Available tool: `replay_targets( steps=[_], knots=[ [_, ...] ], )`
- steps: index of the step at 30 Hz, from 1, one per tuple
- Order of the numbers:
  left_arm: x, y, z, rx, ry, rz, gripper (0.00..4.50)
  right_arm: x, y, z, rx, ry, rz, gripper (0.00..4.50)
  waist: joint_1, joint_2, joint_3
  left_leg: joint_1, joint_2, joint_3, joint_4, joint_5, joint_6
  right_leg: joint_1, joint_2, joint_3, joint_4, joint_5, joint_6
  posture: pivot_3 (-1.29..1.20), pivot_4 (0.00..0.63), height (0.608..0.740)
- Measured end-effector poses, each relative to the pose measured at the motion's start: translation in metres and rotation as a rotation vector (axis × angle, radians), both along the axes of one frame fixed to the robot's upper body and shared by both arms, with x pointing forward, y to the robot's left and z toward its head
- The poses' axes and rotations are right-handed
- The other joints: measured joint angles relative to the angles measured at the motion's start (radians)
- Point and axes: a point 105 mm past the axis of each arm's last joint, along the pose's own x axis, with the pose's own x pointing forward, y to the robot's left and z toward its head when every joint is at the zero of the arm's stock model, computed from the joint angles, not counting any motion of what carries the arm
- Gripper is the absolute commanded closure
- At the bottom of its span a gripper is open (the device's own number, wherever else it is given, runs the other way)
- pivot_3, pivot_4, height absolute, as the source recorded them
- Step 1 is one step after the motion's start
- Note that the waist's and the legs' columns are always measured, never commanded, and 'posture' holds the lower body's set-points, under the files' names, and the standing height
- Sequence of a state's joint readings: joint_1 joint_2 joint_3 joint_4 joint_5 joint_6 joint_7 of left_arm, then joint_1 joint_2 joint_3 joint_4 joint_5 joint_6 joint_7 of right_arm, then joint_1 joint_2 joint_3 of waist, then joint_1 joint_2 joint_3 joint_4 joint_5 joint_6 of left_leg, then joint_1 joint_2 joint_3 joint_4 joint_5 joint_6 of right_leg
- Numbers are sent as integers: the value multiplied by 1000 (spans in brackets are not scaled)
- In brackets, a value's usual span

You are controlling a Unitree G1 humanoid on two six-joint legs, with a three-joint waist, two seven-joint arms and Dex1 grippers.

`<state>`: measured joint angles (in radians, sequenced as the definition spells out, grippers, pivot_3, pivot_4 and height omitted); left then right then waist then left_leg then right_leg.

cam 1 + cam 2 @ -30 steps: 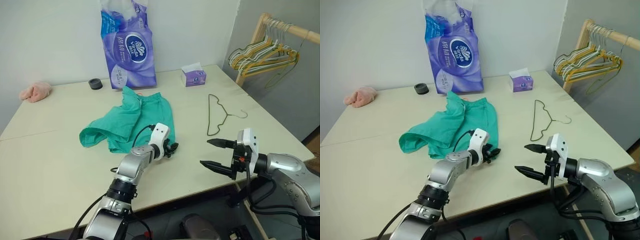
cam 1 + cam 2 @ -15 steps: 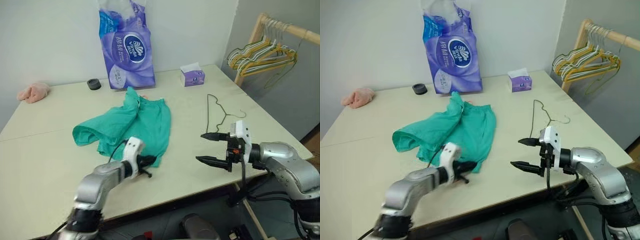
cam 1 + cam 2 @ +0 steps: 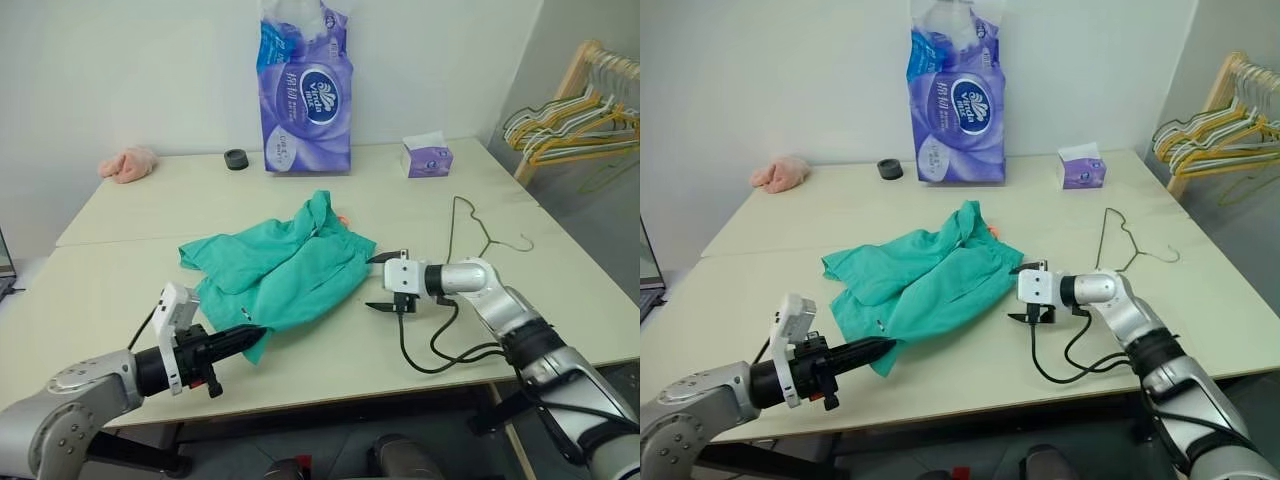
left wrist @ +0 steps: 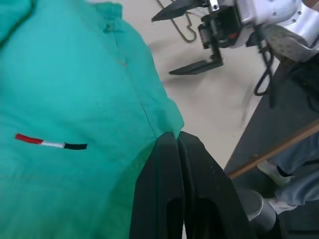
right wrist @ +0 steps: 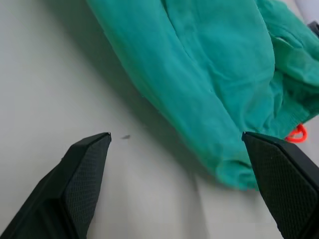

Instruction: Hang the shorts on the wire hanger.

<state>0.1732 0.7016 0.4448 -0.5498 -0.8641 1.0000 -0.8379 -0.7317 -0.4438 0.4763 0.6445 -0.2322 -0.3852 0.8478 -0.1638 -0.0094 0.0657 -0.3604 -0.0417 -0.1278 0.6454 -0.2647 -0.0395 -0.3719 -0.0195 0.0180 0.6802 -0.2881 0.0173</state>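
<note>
The teal shorts (image 3: pixel 285 262) lie crumpled on the table's middle, their orange loop (image 5: pixel 298 133) at the far side. My left gripper (image 3: pixel 250 336) is shut on the shorts' near corner close to the table's front edge; in the left wrist view the black fingers (image 4: pixel 159 174) pinch the hem. My right gripper (image 3: pixel 1024 294) stands open just to the right of the shorts, one finger above the other, with nothing between them. In the right wrist view the cloth (image 5: pixel 214 64) lies ahead of the spread fingers. The wire hanger (image 3: pixel 468 222) lies flat on the table further right.
A purple tissue pack (image 3: pixel 305 100), a small tissue box (image 3: pixel 428 160), a black ring (image 3: pixel 237 159) and a pink cloth lump (image 3: pixel 128 164) sit along the back. A wooden rack with bunched hangers (image 3: pixel 585 110) stands at the far right. The table's front edge (image 3: pixel 400 375) is close.
The camera has shifted. My left gripper closed on the shorts' near corner and drew back toward the front left. My right gripper moved in from the front right to the shorts' right edge.
</note>
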Motion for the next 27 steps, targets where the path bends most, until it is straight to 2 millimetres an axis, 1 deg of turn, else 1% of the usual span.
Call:
replay_targets(
  steps=[2,4,9,12,15,17,19,21,23,24,26,27],
  knots=[
    [-1,2,1,-3,0,10,4474,7,7,-5,-14,-35,1,0,2,0,0,0,0,0,0,0,0,0,0,0,0,2,-4,-123,0,740],
    [-2,4,2,1,4,16,4474,13,13,-7,-26,-76,-7,0,3,0,0,0,0,0,0,0,0,0,0,0,0,2,-4,-103,0,740],
    [-2,8,5,24,1,21,4474,33,27,-4,-90,-210,-28,0,3,-1,-1,1,0,0,0,1,-1,0,1,1,1,3,-6,-101,0,740],
    [-3,9,6,30,3,20,4500,37,33,-6,-84,-233,-49,587,3,-1,-1,1,0,0,-1,1,-1,0,1,1,1,2,-7,-100,0,740],
    [-2,12,6,34,2,28,4500,41,34,-7,-84,-253,-78,1571,3,0,-1,1,0,0,0,1,-1,0,1,1,1,2,-7,-101,0,740],
    [4,15,7,35,-11,54,4500,47,36,3,-69,-296,-96,2347,3,0,-1,1,0,0,0,1,-1,0,1,1,1,3,-8,-101,0,740],
    [13,17,11,41,-42,69,4500,57,41,23,-55,-366,-108,2991,3,0,-1,1,0,-1,-1,2,-3,0,1,0,2,4,-9,-112,0,740],
    [25,14,13,51,-76,66,4500,65,43,41,-41,-429,-127,3733,6,0,-1,1,0,-1,-1,2,-3,0,1,0,2,4,-9,-120,0,740],
    [41,9,16,65,-119,59,4500,72,47,60,-18,-489,-147,4356,9,0,-1,1,0,-1,-1,3,-3,0,2,0,2,4,-10,-127,0,740],
    [56,5,18,77,-154,67,4500,77,47,73,-6,-519,-170,4437,13,0,-1,1,0,-1,0,3,-3,0,2,0,2,4,-10,-133,0,740],
    [88,4,27,109,-240,114,4500,85,49,99,26,-574,-209,4437,19,0,-1,0,-1,-2,0,4,-4,-1,2,-1,2,5,-11,-143,0,740],
    [118,4,37,151,-318,154,4500,92,44,119,47,-616,-253,4437,27,-1,1,-1,-1,-3,0,6,-5,-1,2,-3,3,6,-11,-147,0,740]
  ],
)
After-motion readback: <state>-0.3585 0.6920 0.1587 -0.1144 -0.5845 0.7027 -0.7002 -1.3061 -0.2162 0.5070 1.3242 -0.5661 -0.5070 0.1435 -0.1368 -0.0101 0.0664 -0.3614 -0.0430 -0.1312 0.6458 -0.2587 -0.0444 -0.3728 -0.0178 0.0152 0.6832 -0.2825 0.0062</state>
